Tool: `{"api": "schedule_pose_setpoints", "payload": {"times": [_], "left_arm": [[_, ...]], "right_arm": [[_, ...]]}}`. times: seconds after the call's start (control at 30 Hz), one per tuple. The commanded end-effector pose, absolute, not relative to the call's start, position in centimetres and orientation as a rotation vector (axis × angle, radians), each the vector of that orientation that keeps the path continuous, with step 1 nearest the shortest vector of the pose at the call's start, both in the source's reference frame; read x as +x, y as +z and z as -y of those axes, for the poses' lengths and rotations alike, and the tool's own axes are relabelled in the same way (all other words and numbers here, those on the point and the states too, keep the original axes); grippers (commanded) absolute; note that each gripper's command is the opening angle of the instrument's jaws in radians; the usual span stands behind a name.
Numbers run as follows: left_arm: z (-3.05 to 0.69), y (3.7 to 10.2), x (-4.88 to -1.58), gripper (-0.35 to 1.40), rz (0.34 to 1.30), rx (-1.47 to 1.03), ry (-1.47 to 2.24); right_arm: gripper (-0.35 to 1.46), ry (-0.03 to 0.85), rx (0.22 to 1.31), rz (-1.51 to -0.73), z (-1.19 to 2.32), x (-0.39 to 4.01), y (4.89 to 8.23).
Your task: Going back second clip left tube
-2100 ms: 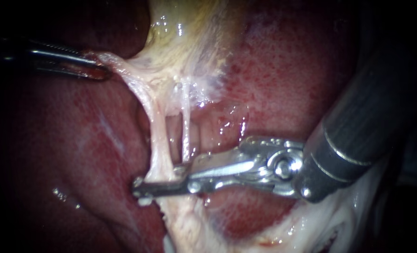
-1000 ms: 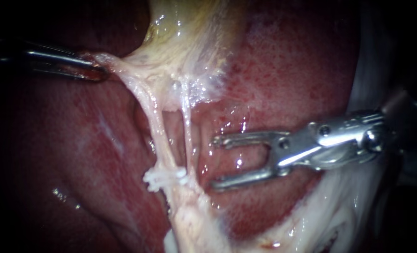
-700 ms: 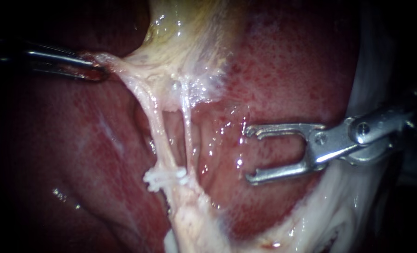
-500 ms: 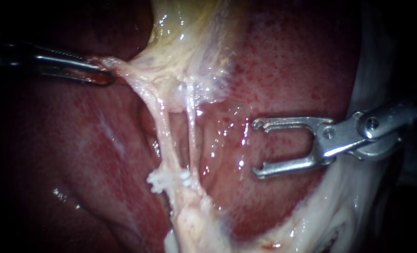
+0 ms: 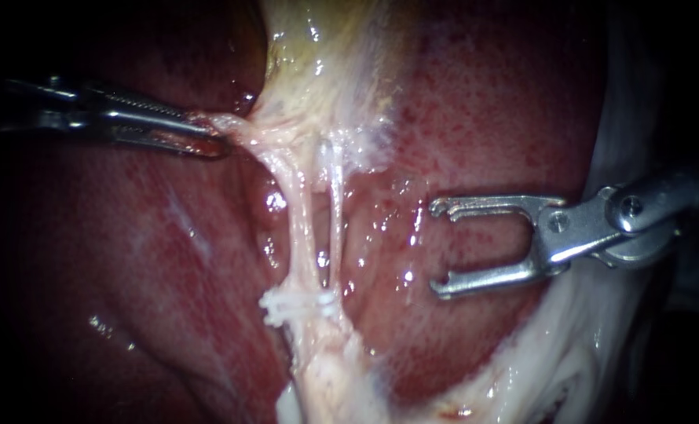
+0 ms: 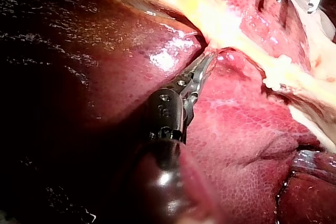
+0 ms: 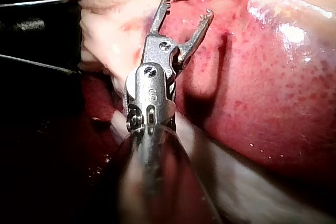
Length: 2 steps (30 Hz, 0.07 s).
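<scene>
Two pale tubes run down from the yellowish gallbladder (image 5: 318, 71): the left tube (image 5: 294, 228) and the thinner right tube (image 5: 336, 212). Two white clips sit across the lower end of the left tube. My left instrument (image 5: 212, 140) comes in from the left, its jaws shut on pale tissue at the gallbladder's neck; in the left wrist view the left instrument (image 6: 206, 61) grips the same strand. My right instrument (image 5: 437, 247) stands right of the tubes with its forked jaws open and empty, apart from the tissue. The right wrist view shows the right instrument (image 7: 188, 8) open.
Red liver (image 5: 483, 118) surrounds the tubes on both sides. White fatty tissue (image 5: 569, 353) lies under the right instrument's shaft. The clips (image 6: 275, 80) also show in the left wrist view, ahead of the jaws.
My right instrument let go of the left tube, leaving a second white clip there, and drew back to the right with open jaws. The left instrument shifted right, easing the tubes upright.
</scene>
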State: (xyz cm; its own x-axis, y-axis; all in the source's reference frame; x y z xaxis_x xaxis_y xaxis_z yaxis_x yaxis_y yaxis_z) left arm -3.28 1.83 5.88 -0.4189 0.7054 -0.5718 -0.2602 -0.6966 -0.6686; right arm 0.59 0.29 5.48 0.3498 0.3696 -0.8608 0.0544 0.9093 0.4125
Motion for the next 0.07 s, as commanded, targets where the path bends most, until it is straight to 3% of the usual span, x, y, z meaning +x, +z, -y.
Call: {"api": "schedule_pose_setpoints", "payload": {"times": [0.03,0.07], "left_arm": [[-1.83,5.87,-3.27,-0.35,0.661,-1.189,2.137],[-1.83,5.86,-3.26,-0.35,0.662,-1.189,2.137]], "right_arm": [[0.50,0.212,0.405,-1.205,-0.29,0.59,5.48],[0.50,0.213,0.405,-1.205,-0.29,0.61,5.47]]}}
